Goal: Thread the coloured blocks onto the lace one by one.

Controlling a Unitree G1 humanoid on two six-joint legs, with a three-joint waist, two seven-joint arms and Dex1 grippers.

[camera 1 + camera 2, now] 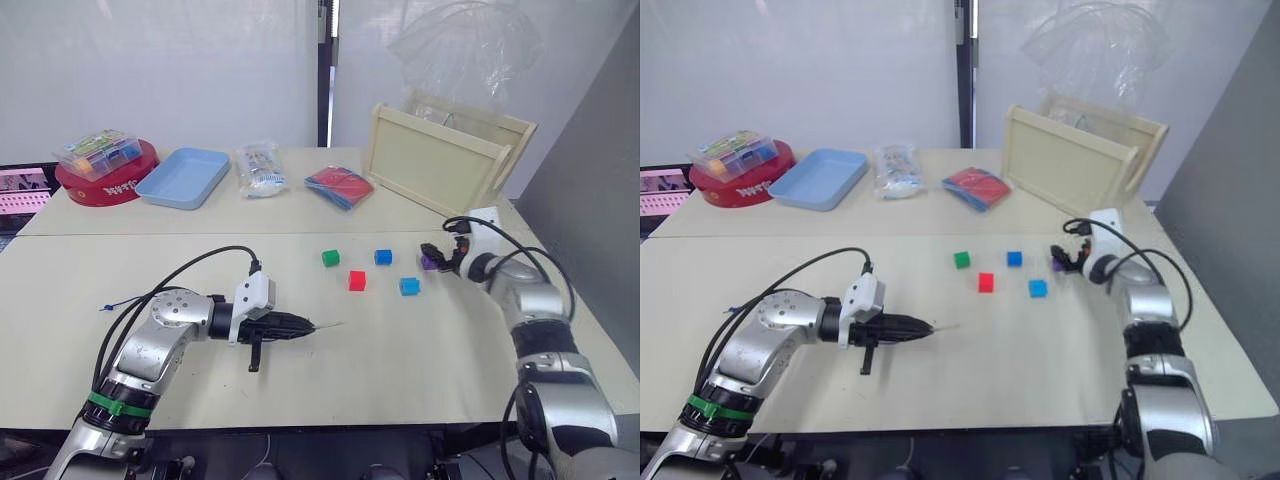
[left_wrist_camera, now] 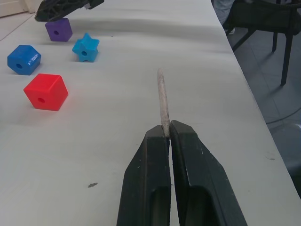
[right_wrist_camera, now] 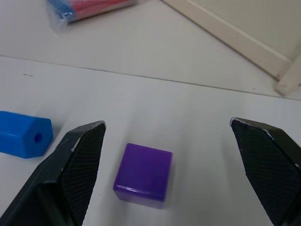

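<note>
Left gripper [image 2: 167,134] pinched closed, arm low; right gripper [image 3: 167,136] spread wide.

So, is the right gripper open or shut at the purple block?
Open. In the right wrist view, the right gripper has its fingers spread wide, with the purple block lying on the table between them, untouched.

Far side of table [image 1: 200,225]: red tin [image 1: 105,183] w/ clear box [image 1: 97,152], blue tray [image 1: 184,177], bagged items [image 1: 259,170], red-blue packet [image 1: 338,187], wooden frame [image 1: 435,163].

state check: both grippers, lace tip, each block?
left gripper: shut on lace tip
lace tip: pinched, pointing out, nothing threaded
right gripper: open, straddling purple block
purple block: on table, ungripped
red block: loose on table
dark blue block: loose
light blue block: loose
green block: loose
</note>
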